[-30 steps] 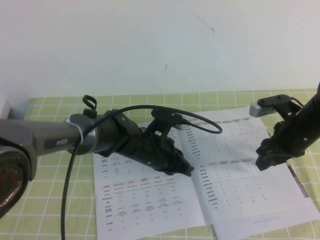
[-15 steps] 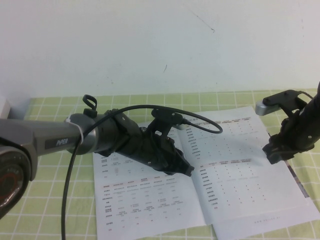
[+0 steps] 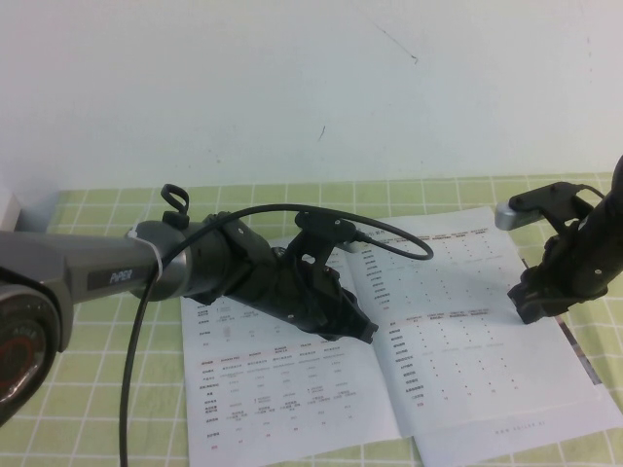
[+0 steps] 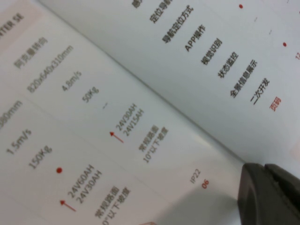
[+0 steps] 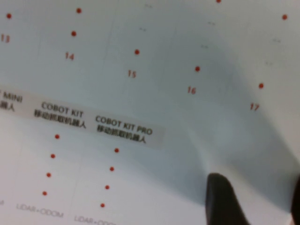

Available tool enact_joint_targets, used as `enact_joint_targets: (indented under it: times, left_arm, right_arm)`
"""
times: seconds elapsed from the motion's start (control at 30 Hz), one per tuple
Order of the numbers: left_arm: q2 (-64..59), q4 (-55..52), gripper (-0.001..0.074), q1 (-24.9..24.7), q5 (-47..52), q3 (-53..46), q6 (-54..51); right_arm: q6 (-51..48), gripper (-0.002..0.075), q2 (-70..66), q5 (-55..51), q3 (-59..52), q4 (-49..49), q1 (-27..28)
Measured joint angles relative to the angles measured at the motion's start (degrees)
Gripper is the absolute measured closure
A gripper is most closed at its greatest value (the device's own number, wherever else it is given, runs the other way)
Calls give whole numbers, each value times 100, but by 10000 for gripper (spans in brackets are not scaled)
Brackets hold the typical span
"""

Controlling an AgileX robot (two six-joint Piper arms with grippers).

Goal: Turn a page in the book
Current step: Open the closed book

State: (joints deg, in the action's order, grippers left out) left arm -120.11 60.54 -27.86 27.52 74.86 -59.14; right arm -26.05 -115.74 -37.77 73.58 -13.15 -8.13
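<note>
The book (image 3: 292,389) lies open and flat on the green checked cloth, white pages printed with small tables. My left gripper (image 3: 365,333) is shut, its tip down on the left-hand leaf close to the spine; in the left wrist view its dark fingers (image 4: 269,197) rest on the paper (image 4: 93,117). My right gripper (image 3: 531,306) is low over the right-hand page (image 3: 458,360), near its outer edge. In the right wrist view it (image 5: 258,201) is open. One dark finger (image 5: 222,199) touches the dotted page (image 5: 140,93), which lies flat between the fingers.
The green checked cloth (image 3: 88,389) covers the table up to a white wall (image 3: 292,88). My left arm and its black cable (image 3: 136,321) lie across the book's left half. More page edges show under the book's right edge (image 3: 582,362).
My right gripper has moved right, toward the outer edge of the right-hand page, and settled low on it. The left arm and the book have not moved.
</note>
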Motion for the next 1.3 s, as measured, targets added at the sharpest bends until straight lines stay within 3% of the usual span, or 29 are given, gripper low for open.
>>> enact_joint_targets:
  times: [0.67,1.3]
  left_arm:
    - [0,0,738,0,13,10,-8]
    - [0,0,738,0,13,10,-8]
  right_arm:
    - [410,405,-9,-7,10,-63,0]
    - [-490,405,-64,-76,10,-1530,0]
